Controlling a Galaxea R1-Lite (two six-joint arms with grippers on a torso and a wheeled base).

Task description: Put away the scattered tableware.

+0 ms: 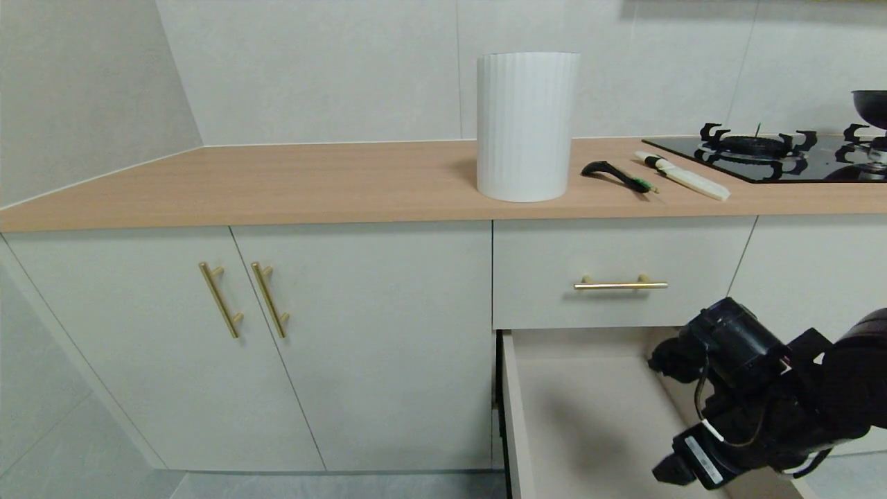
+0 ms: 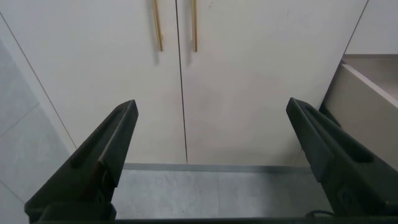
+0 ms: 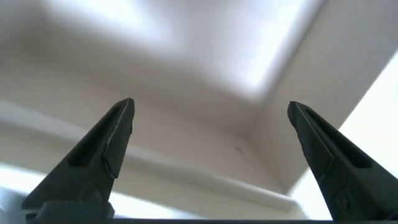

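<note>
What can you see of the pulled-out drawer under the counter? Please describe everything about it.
The pulled-out drawer is a pale beige box that looks like coated board, with a flat floor and plain side walls. It stands open just below a closed drawer with a gold bar handle, to the right of the double cabinet doors. Nothing lies on the visible floor. The right claw, open, is over its inside and faces an inner corner; whether it touches cannot be told.

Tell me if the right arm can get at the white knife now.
Probably, but not directly: the right gripper sits open down at the open drawer, below the counter edge. The white knife lies uncovered on the counter, so lifting first should clear it.
</note>
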